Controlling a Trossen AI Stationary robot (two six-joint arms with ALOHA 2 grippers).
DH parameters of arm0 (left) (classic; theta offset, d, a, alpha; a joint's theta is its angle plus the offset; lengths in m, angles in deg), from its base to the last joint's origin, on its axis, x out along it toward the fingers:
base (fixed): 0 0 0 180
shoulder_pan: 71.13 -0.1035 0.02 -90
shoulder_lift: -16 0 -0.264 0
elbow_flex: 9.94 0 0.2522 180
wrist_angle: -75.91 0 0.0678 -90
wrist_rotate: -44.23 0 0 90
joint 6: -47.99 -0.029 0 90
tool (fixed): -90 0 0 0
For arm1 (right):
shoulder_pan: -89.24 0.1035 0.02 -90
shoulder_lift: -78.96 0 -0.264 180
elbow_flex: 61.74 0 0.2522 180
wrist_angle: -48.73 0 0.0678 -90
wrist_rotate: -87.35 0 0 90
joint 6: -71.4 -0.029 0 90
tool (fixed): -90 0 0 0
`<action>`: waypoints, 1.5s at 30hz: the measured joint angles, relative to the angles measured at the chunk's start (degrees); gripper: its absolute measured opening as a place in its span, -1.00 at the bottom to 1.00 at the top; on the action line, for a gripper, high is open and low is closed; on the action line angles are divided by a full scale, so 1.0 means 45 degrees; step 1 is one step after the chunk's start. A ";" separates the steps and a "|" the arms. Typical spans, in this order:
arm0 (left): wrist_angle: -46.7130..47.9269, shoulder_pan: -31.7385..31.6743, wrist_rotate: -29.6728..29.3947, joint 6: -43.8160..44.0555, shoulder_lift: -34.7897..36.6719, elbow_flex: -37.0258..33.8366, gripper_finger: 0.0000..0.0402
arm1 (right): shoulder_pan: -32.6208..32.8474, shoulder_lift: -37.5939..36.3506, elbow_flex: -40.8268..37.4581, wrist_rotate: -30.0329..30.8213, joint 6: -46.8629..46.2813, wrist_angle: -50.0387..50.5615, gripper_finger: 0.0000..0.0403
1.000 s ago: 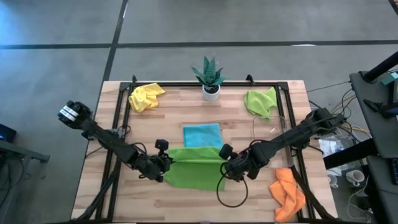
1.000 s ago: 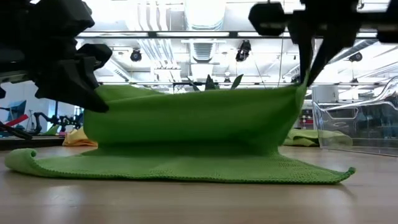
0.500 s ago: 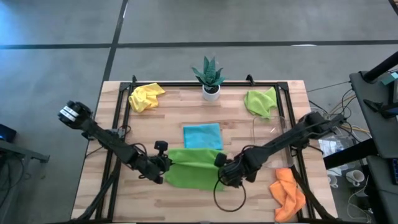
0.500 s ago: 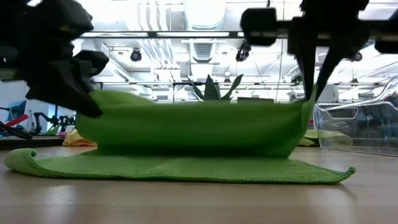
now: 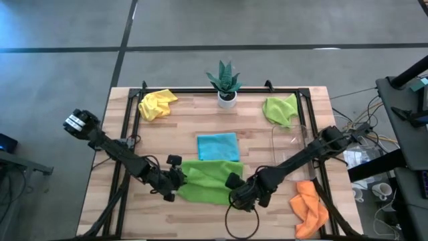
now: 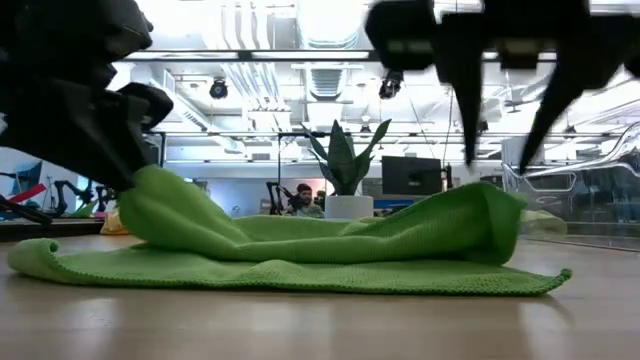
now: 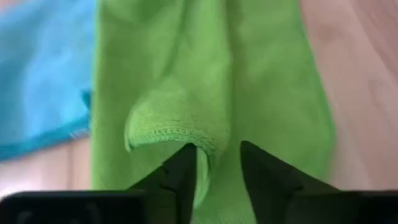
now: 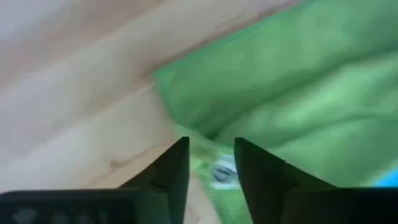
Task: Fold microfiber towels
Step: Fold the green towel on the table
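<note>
The lime green towel point(image 5: 208, 181) being worked lies on the table point(image 5: 200, 221) just in front of the light blue towel point(image 5: 218, 145), doubled over on itself, with its upper layer slumped in soft ridges rather than lying flat. The left gripper point(image 5: 175, 189) sits at the green towel's left end and the right gripper point(image 5: 235, 195) at its right end. In the left wrist view the left fingers point(image 7: 180, 174) stand a little apart with a hemmed corner of green cloth lying loosely between them, not pinched; in the low view the right gripper hangs just above the cloth with its fingers point(image 6: 462, 110) spread and nothing in them. The first fold therefore looks laid down and released, though it still wants smoothing or a second fold. The blue towel already lies flat and squared, seemingly done. Three others remain crumpled: the yellow towel point(image 5: 156, 104) far left of the potted plant point(image 5: 225, 82), a second green towel point(image 5: 281, 110) right of the plant, and the orange towel point(image 5: 309, 207) right of the worked cloth, near the table's front corner. Compared with a second ago, the raised edge, then held up taut like a curtain between closed grippers, has been carried forward and dropped, and both grippers have opened.
</note>
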 joint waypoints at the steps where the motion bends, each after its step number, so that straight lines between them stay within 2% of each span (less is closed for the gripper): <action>1: 0.0369 -0.0007 0.0360 0.0255 0.0014 0.0142 -0.37 | 0.0023 -0.0096 0.0159 0.0025 -0.0549 0.0013 -0.33; 3: 0.0657 -0.0010 0.0947 0.0930 0.0016 0.0259 -0.24 | 0.0059 -0.0251 0.0356 0.0028 -0.1903 -0.0019 -0.25; 5: 0.0319 -0.0005 0.0982 0.1563 0.0023 0.0206 -0.15 | 0.0098 -0.0321 0.0476 0.0033 -0.3317 -0.0001 -0.19; 10: 0.0444 -0.0505 -0.0593 0.4798 -0.0040 -0.0089 -0.07 | 0.0107 -0.0358 0.0458 0.0028 -0.6382 -0.0048 -0.10; 12: 0.0331 -0.0937 -0.0532 0.6221 -0.0040 -0.0154 -0.07 | 0.0107 -0.0344 0.0447 0.0028 -0.7060 -0.0044 -0.10; 15: 0.0324 -0.1532 0.0007 0.7693 -0.0040 -0.0231 -0.07 | 0.0107 -0.0343 0.0423 0.0033 -0.7577 -0.0046 -0.10; 20: 0.0225 -0.2454 0.2165 0.9911 -0.0168 -0.0231 -0.07 | 0.0107 -0.0339 0.0418 0.0028 -0.8233 -0.0046 -0.13; 23: -0.0060 -0.2817 0.2701 1.1005 -0.0438 -0.0231 -0.07 | 0.0112 -0.0339 0.0413 0.0033 -0.8401 -0.0046 -0.15; 32: -0.1295 -0.3060 0.3516 1.1036 -0.1196 0.0056 -0.07 | 0.0226 -0.0339 0.0413 0.0033 -0.8462 -0.0061 -0.20; 34: -0.1403 -0.3036 0.3536 1.0296 -0.1196 0.0183 -0.13 | 0.0233 -0.0339 0.0409 0.0033 -0.8398 -0.0045 -0.21; 36: -0.1490 -0.3021 0.3536 0.9368 -0.1206 0.0318 -0.28 | 0.0224 -0.0339 0.0409 0.0033 -0.8361 0.0005 -0.21; 40: -0.1415 -0.3016 0.3696 0.8523 -0.1206 0.0316 -0.82 | 0.0245 -0.0380 0.0438 0.0045 -0.8354 0.0462 -0.22; 41: -0.1415 -0.3016 0.3893 0.8462 -0.1199 0.0298 -0.91 | 0.0248 -0.0401 0.0462 0.0043 -0.8337 0.0567 -0.22; 45: -0.1109 -0.2884 0.4522 0.8074 -0.0693 0.0264 -0.98 | 0.0322 -0.0484 0.0472 0.0038 -0.8142 0.0602 -0.23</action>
